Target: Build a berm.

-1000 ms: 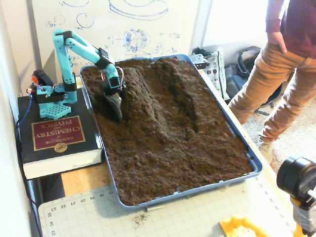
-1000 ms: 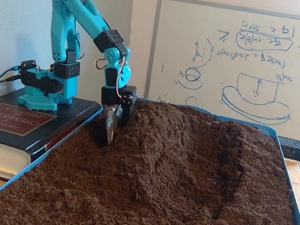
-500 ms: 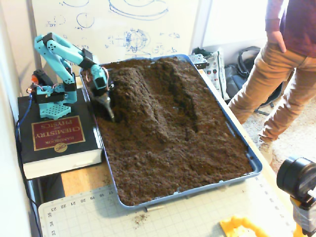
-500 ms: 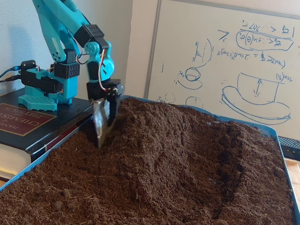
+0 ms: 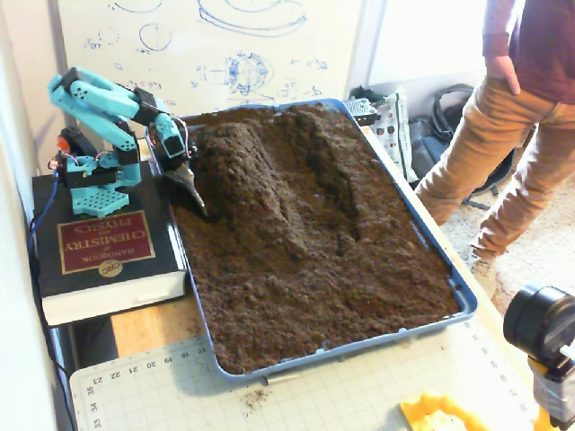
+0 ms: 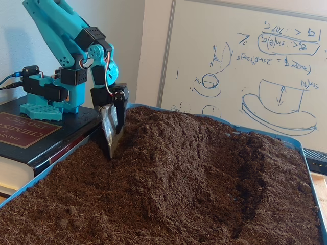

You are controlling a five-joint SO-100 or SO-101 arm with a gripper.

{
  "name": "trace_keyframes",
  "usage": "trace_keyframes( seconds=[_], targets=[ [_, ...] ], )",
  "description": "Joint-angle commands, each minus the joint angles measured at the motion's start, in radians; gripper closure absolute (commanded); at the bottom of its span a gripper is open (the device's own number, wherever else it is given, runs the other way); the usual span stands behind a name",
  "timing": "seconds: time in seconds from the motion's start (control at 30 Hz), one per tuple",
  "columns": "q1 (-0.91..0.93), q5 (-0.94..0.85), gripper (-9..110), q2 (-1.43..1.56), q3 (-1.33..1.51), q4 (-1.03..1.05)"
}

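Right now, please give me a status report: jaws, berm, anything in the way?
Jaws tip down in soil beside tray wall, open or shut unclear. Berm raised alongside, ridge intact. Nothing in the way inside tray; person stands outside.

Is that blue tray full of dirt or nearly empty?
Full. Dark soil covers the blue tray from edge to edge, heaped into a berm well above the rim.

The berm (image 5: 256, 175) is a long ridge of dark brown crumbly soil with sloping sides and a rounded top. In a fixed view it runs from about 11 o'clock toward the middle; in the other it (image 6: 189, 148) rises as the tallest heap.
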Motion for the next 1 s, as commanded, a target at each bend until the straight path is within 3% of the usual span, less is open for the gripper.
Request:
trace_keyframes(
  seconds=[0.0,0.2,0.37,0.57,0.97],
  targets=[
    [-0.032,0.044,101,0.095,-0.051,0.138],
    [-0.091,0.140,101,0.210,-0.198,0.446],
    [-0.117,0.170,101,0.268,-0.318,0.574],
    [-0.117,0.172,101,0.265,-0.354,0.529],
    [-0.115,0.172,101,-0.071,-0.261,0.172]
  ],
)
